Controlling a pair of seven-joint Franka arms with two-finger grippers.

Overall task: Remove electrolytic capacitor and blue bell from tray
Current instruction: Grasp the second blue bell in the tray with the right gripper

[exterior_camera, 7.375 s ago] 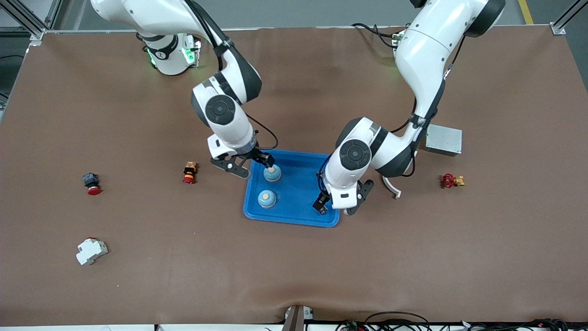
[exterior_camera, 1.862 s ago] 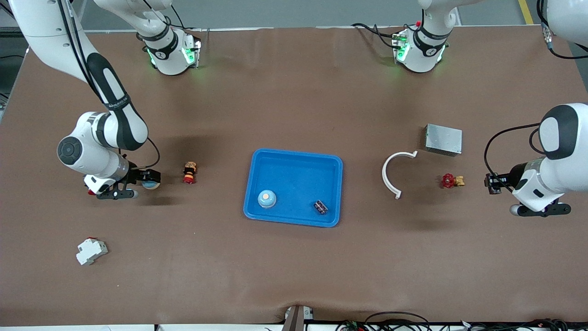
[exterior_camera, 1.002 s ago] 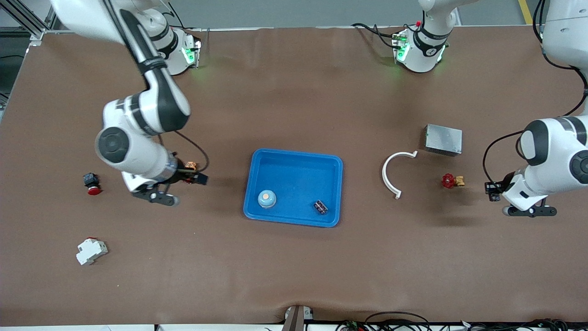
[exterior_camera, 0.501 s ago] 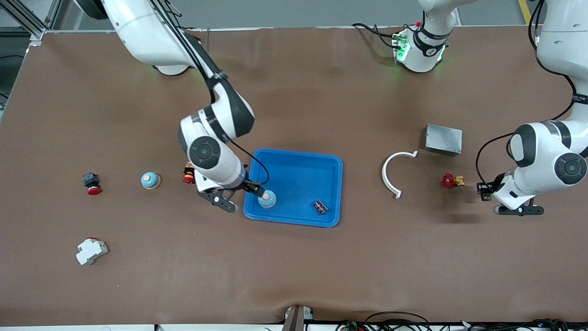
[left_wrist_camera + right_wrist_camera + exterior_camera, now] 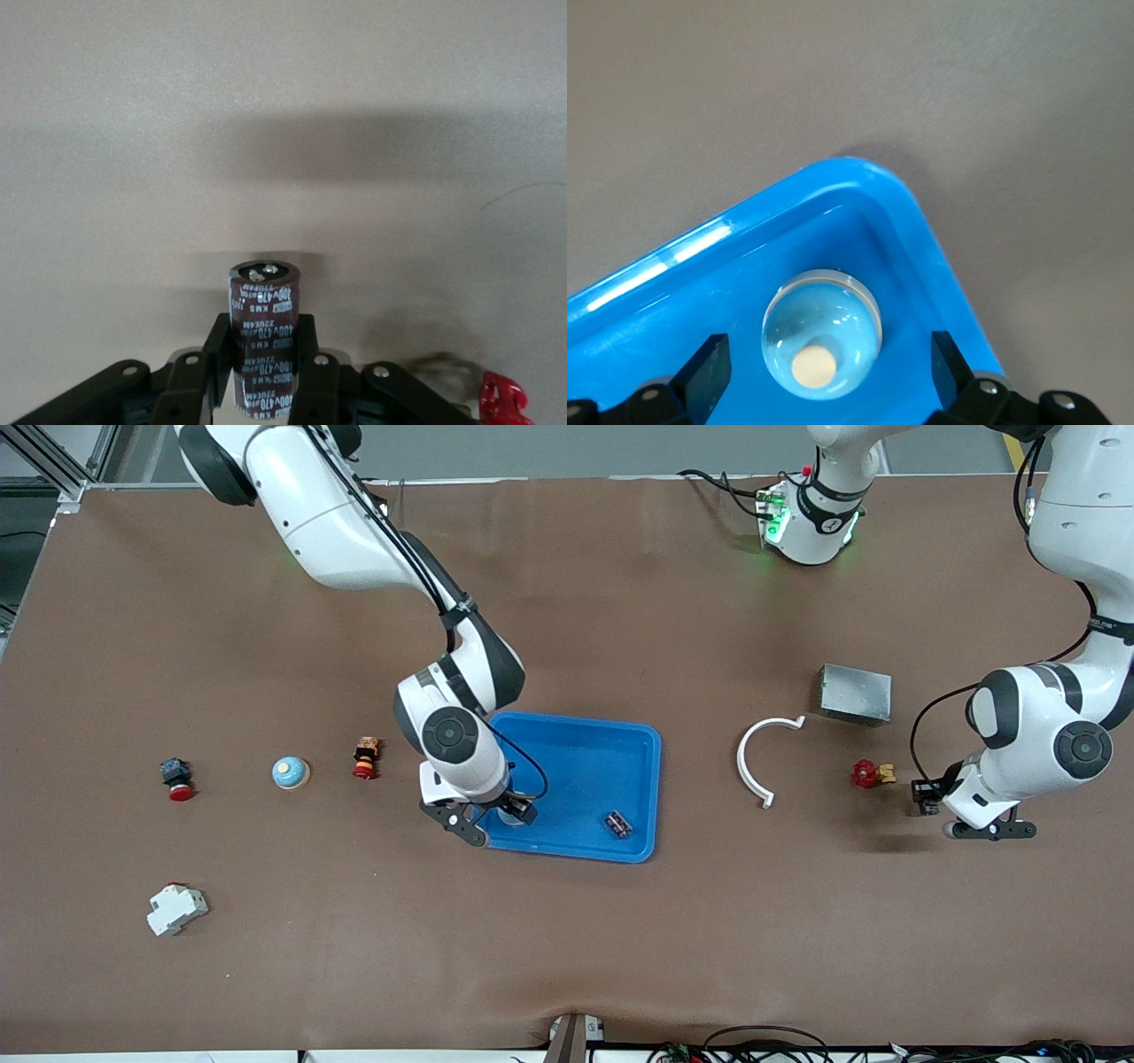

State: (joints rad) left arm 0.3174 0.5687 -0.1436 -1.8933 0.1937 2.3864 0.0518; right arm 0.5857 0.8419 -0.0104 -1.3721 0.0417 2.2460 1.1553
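Note:
A blue tray (image 5: pixel 576 731) lies mid-table. In the tray's corner nearest the front camera, toward the right arm's end, stands a light-blue bell (image 5: pixel 821 335) with a tan knob. My right gripper (image 5: pixel 496 815) (image 5: pixel 826 367) is open and hovers just above that bell, not touching it. A second bell (image 5: pixel 291 772) stands on the table toward the right arm's end. A dark capacitor (image 5: pixel 618 824) lies in the tray. My left gripper (image 5: pixel 926 795) (image 5: pixel 264 341) is shut on another capacitor (image 5: pixel 264 305), over the table beside a red valve (image 5: pixel 871 773).
Two red push-buttons (image 5: pixel 180 779) (image 5: pixel 365 757) and a white breaker (image 5: pixel 175 908) lie toward the right arm's end. A white curved piece (image 5: pixel 750 783) and a metal box (image 5: pixel 855 693) lie toward the left arm's end.
My right arm has swung from over the push-buttons to the tray, its open gripper now above the bell there. My left gripper has drifted slightly toward the valve, still holding the capacitor.

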